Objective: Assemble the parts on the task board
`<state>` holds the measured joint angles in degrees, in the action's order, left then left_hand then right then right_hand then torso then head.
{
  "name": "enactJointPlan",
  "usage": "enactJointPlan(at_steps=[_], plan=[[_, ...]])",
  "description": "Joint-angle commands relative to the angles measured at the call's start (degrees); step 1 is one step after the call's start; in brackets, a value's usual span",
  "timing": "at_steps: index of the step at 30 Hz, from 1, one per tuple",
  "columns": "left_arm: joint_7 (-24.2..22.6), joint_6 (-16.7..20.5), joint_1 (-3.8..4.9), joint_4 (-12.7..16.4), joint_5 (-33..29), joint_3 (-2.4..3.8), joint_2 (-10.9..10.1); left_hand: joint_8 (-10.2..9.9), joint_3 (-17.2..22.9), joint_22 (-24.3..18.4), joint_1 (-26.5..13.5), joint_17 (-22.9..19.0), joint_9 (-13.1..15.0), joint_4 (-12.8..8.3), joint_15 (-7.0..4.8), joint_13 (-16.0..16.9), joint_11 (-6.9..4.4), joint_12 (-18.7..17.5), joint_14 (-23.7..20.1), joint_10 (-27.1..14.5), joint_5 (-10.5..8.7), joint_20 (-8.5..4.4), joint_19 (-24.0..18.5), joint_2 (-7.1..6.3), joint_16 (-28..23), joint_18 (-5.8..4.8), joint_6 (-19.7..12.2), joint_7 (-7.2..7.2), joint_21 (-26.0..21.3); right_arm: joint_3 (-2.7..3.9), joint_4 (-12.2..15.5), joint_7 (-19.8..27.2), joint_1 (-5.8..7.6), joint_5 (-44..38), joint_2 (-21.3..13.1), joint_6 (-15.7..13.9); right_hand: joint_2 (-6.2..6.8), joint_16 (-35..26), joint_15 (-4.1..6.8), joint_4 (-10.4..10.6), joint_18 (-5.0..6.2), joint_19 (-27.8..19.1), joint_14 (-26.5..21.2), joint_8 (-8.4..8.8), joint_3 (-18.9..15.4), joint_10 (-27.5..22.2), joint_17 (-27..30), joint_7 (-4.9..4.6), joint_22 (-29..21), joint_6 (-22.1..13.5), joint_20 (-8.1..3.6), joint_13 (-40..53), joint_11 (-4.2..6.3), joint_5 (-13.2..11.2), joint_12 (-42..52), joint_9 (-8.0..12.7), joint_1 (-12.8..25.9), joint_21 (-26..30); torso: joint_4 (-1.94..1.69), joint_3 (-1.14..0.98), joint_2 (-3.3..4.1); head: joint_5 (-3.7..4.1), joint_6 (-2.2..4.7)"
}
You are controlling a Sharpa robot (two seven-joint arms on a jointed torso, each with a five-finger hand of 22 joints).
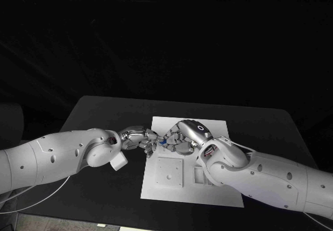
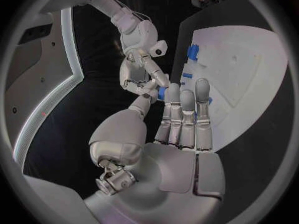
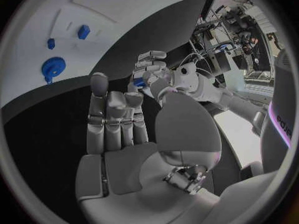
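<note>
Head view: left hand [image 1: 139, 138] and right hand [image 1: 182, 137] meet fingertip to fingertip over the task board's [image 1: 208, 126] far-left part, both pinching a small blue part [image 1: 162, 141]; right wrist view adds a blue gear [image 3: 54, 67] and two smaller blue pieces [image 3: 82, 32] lying on the board.

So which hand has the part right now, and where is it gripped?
A small blue part sits between the fingers of both hands, left hand and right hand, above the task board. Both touch it; which one bears it, and where, cannot be told.
</note>
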<state>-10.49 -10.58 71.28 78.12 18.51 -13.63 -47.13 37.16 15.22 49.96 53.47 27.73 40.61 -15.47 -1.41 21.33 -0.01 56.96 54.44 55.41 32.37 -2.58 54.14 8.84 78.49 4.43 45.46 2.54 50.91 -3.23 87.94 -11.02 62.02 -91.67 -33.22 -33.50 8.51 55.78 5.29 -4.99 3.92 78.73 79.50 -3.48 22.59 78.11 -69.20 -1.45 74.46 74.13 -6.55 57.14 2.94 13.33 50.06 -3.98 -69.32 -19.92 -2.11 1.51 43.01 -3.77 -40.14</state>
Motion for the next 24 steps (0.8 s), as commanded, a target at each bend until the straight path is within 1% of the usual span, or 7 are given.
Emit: enactJointPlan(at_steps=[1,7,15,18,19,22,24], plan=[[-1.1,-1.6,0.06,0.2,-0.3,0.06,0.1,-0.2,0.7,0.2,0.9,0.1,0.0,0.2,-0.49,-0.2,-0.10,-0.5,0.1,0.8,0.07,-0.35,0.1,0.93,-0.2,-0.45,1.1,-0.15,0.0,0.00,0.0,0.4,-0.03,0.0,0.0,1.0,-0.52,-0.3,0.08,-0.1,-0.71,0.4,0.3,-0.16,-0.4,0.3,0.0,-0.11,0.2,0.3,0.01,0.1,0.09,0.1,-0.3,-0.1,0.0,0.3,-0.01,0.01,-0.02,0.08,-0.01],[-1.5,-1.1,0.06,0.2,-0.6,0.07,0.1,-1.5,2.0,0.7,1.9,0.1,-0.5,0.3,-0.85,-0.4,-0.43,-1.8,1.1,2.7,-0.49,-0.70,0.6,1.79,-0.5,-0.41,3.8,-0.32,0.2,0.00,-0.1,0.5,-0.03,0.1,-0.1,1.6,-0.51,-0.4,0.06,-0.1,-0.71,0.3,0.2,-0.14,-0.4,0.2,0.0,-0.15,0.1,0.2,0.03,0.0,0.06,0.1,-0.5,0.0,0.0,0.7,-0.03,0.01,0.00,0.14,-0.04],[-1.5,-0.5,0.06,0.3,-1.0,0.08,0.1,-2.5,2.8,1.4,3.3,0.9,-0.2,-0.3,-1.23,0.0,-0.80,-3.1,2.2,4.7,-0.59,-1.10,1.2,1.81,-0.8,-0.37,5.8,-0.57,0.6,0.00,-0.2,0.3,-0.02,0.2,-0.2,1.7,-0.08,-2.0,-0.11,0.1,-0.68,-0.1,-0.6,-0.13,-1.8,-0.7,0.9,-0.49,-0.1,-0.8,0.16,-1.4,-0.27,0.4,-2.4,0.1,0.5,1.6,-0.04,0.04,-0.02,0.23,-0.12],[-1.3,0.1,0.06,0.4,-1.1,0.08,0.1,-2.6,3.0,1.7,3.5,1.2,-0.1,-0.4,-1.34,0.2,-0.92,-3.2,2.5,5.2,-0.41,-1.22,1.4,1.83,-0.7,-0.34,6.2,-0.65,0.9,0.00,-0.3,0.3,-0.02,0.4,-0.2,1.2,0.17,-3.7,-0.36,0.4,-0.51,-0.3,-1.3,-0.13,-2.8,-1.5,2.0,-1.09,-0.5,-2.6,0.39,-2.8,-0.62,0.7,-4.1,0.2,0.8,2.2,-0.03,0.03,-0.03,0.25,-0.13],[-1.2,0.4,0.06,0.4,-1.1,0.09,0.1,-2.6,3.1,1.8,3.6,1.2,-0.1,-0.5,-1.38,0.3,-0.97,-3.2,2.6,5.4,-0.22,-1.25,1.4,1.78,-0.6,-0.33,6.4,-0.70,1.0,0.00,-0.3,0.2,-0.02,0.6,-0.2,0.8,0.48,-5.6,-0.53,0.7,-0.42,-0.6,-2.1,-0.09,-3.4,-2.6,3.2,-1.47,-0.8,-3.7,0.52,-4.4,-0.80,1.2,-6.2,0.3,1.2,2.6,-0.03,0.03,-0.03,0.25,-0.13],[-1.0,1.2,0.06,0.5,-1.1,0.09,0.1,-3.1,3.6,2.2,3.6,1.5,-0.1,-0.7,-1.54,0.3,-1.16,-3.8,3.1,6.1,0.54,-1.43,1.5,1.36,-0.7,-0.32,7.2,-0.85,1.4,0.00,-0.4,0.2,-0.02,1.0,-0.3,-0.3,0.93,-9.8,-1.22,1.3,0.12,-1.1,-3.7,-0.14,-6.6,-3.8,6.2,-2.75,-2.4,-7.7,1.33,-6.2,-1.48,0.2,-8.1,0.3,1.4,4.4,-0.02,0.02,-0.03,0.27,-0.16],[-0.7,2.0,0.06,0.6,-1.1,0.10,0.1,-3.5,4.1,2.5,3.7,1.8,-0.1,-0.7,-1.68,0.4,-1.30,-4.2,3.5,6.8,0.98,-1.59,1.7,1.03,-0.9,-0.33,7.8,-0.96,1.5,0.00,-0.5,0.2,-0.02,1.4,-0.4,-1.2,0.44,-10.5,-1.61,1.9,0.49,-0.9,-4.2,-0.13,-10.0,-4.2,7.2,-3.27,-4.0,-9.3,1.84,-7.2,-1.81,0.3,-8.3,0.3,0.8,5.8,-0.03,-0.01,-0.03,0.29,-0.14]])
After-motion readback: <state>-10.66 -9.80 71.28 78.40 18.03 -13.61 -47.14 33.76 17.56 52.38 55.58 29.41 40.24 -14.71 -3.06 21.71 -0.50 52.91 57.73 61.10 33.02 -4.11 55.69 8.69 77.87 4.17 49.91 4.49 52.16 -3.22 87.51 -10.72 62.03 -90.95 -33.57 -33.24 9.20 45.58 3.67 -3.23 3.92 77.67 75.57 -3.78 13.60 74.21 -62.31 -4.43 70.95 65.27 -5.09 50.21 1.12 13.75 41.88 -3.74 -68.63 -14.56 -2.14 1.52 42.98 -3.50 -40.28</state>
